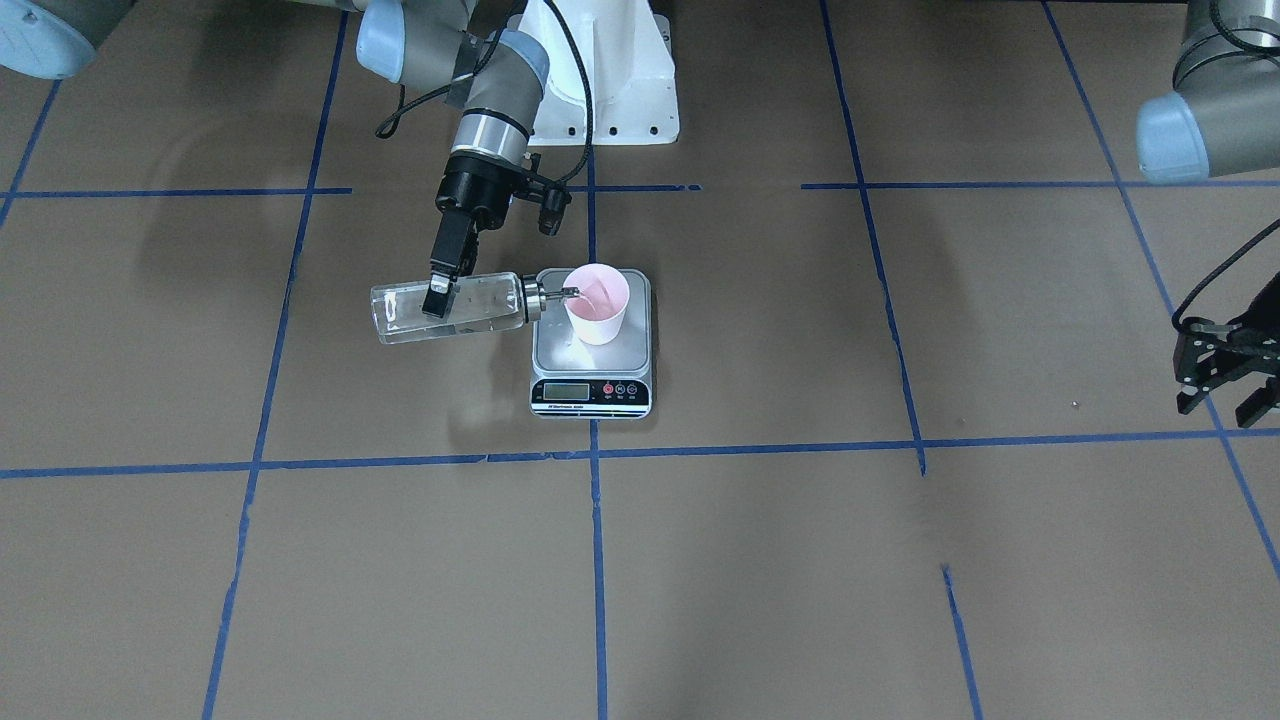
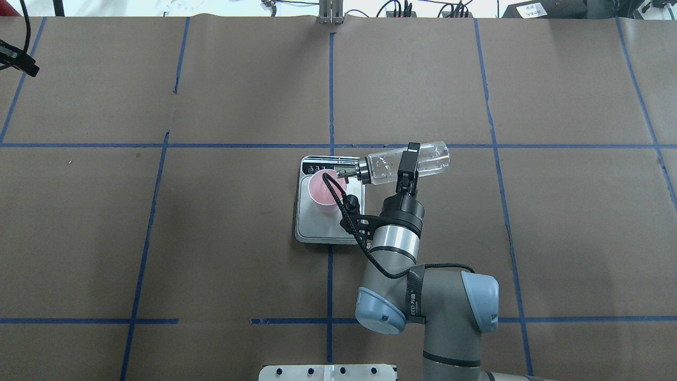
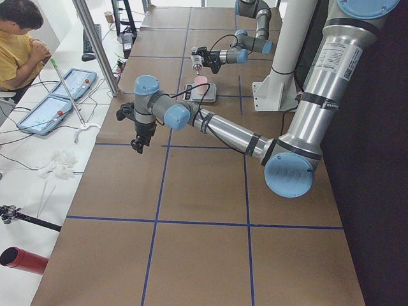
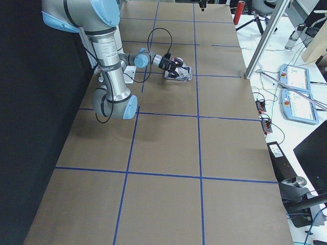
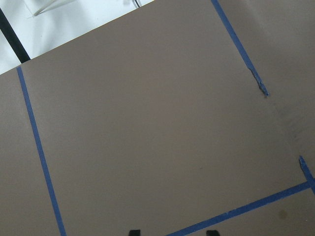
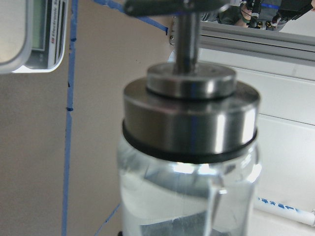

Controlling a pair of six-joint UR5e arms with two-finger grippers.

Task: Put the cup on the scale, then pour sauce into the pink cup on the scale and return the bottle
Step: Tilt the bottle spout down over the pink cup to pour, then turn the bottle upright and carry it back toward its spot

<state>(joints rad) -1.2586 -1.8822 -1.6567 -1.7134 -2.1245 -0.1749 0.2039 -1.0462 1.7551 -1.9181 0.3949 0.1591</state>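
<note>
The pink cup [image 1: 597, 303] stands upright on the silver plate of the kitchen scale [image 1: 556, 352], and the scale's black display strip faces away from the robot. The glass bottle [image 1: 490, 303] is held in the air just beside the scale on the robot's right, tipped almost flat. Its silver pour-spout cap [image 1: 535, 297] points at the cup, and the thin spout tip reaches over the cup's rim. The sauce [image 6: 162, 196] shows as clear liquid pooled along the low side of the glass. I cannot tell whether any of it is running out of the spout.

My right tool [image 1: 440, 300] is clamped across the middle of the bottle's body. One dark finger lies over the glass on the camera side and the other is hidden behind it. The right wrist view looks straight along the bottle to the cap, with a corner of the scale's display at the upper left.

My left tool [image 1: 1222, 405] hangs over bare bench [image 1: 760, 560], well apart from the scale on the robot's left. Its fingers are spread with nothing between them. The left wrist view shows mostly brown bench cover and blue tape lines [image 5: 39, 152].
</note>
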